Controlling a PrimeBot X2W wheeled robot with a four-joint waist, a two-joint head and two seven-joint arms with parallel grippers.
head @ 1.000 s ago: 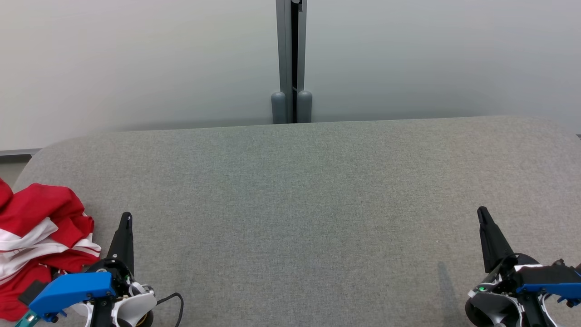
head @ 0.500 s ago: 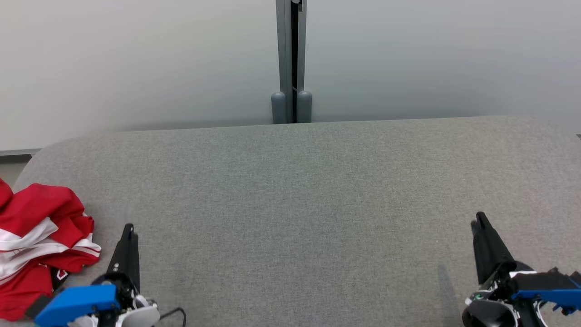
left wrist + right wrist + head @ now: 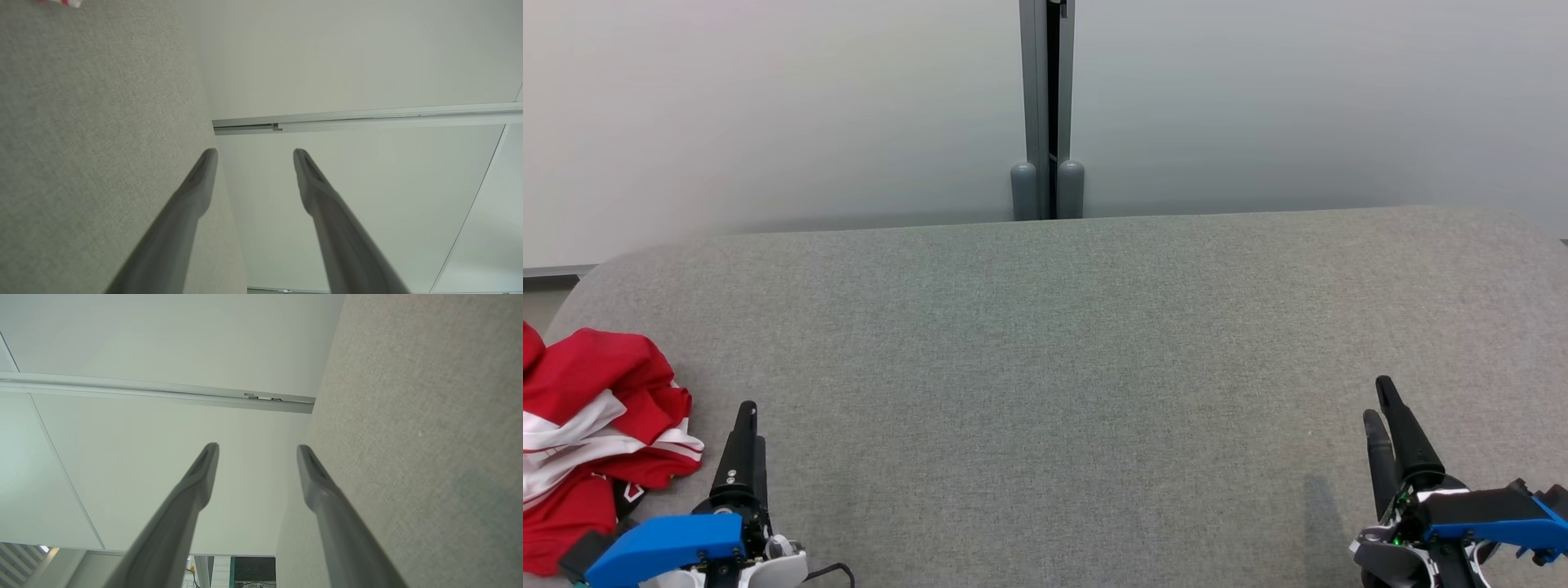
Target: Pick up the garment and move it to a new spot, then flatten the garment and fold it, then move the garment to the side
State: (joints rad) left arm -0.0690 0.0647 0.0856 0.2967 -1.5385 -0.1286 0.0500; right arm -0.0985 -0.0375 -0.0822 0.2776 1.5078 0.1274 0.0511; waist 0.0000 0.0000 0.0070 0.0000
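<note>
Head view: red garment with white stripes [image 3: 600, 425] sits crumpled at 8 o'clock on the grey padded surface [image 3: 1045, 351], partly cut off by the frame edge. Left gripper [image 3: 746, 412] is at 7 o'clock, just beside the heap and not touching it. Right gripper [image 3: 1379, 398] is at 4 o'clock, well apart from it. The wrist views show both sets of fingers spread with nothing between them, so both are released and empty. Judgement: the cloth is light, soft and limp. It will sag and drape when lifted, and it may be a bit slick if it's sportswear fabric. Best grab is a raised fold on the heap's 3 o'clock side, nearest the left gripper: pinch the ridge, not a flat layer. Collar, hem and sleeves can't be told apart in the bunch yet, so look for corners once it's lifted.
</note>
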